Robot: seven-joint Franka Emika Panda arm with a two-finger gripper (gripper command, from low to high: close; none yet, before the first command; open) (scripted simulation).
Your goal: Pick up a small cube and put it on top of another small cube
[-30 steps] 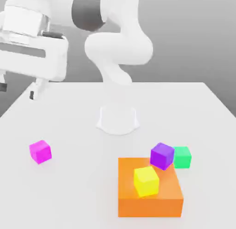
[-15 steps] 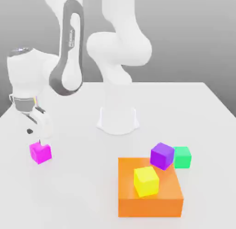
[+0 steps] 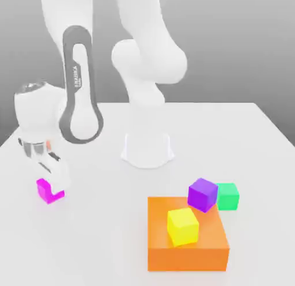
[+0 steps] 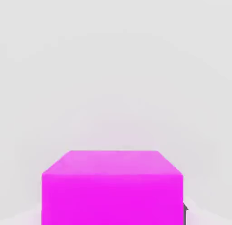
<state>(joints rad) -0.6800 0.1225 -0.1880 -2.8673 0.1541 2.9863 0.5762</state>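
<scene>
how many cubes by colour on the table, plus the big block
magenta small cube: 1
purple small cube: 1
green small cube: 1
yellow small cube: 1
orange large block: 1
total: 5

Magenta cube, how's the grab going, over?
End effector down at magenta cube, grip unconfirmed. Cube on table. Nothing beside it.
</scene>
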